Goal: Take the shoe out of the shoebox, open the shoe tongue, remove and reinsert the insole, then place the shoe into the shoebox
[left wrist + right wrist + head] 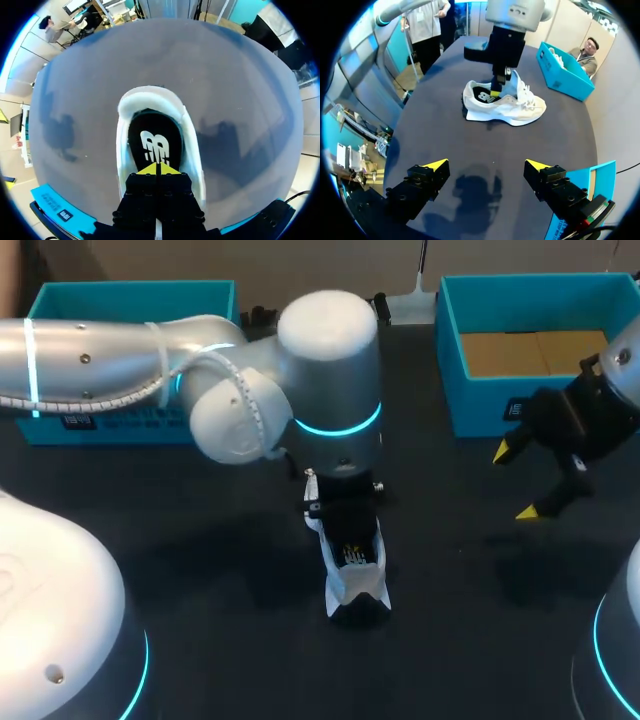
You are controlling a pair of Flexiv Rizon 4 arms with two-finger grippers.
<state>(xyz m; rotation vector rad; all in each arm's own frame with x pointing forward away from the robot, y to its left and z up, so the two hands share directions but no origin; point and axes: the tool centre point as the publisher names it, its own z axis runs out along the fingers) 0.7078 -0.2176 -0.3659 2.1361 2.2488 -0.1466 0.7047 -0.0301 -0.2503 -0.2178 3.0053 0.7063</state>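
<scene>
In the head view the left gripper point(345, 512) stands in the shoe point(356, 575) at mid-table, outside the shoebox point(540, 300); the left wrist view shows its tips closed together on the insole point(154, 142), so the insole step seems in hand, next needing a sure pinch or press; in the right wrist view the right gripper point(486, 163) hangs open, well apart.

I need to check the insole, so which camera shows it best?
Left wrist view: it looks straight down onto the insole inside the shoe. Right wrist view shows it slantwise from afar; head view shows only a small patch.

Left jaws closed, right jaws spread
</scene>
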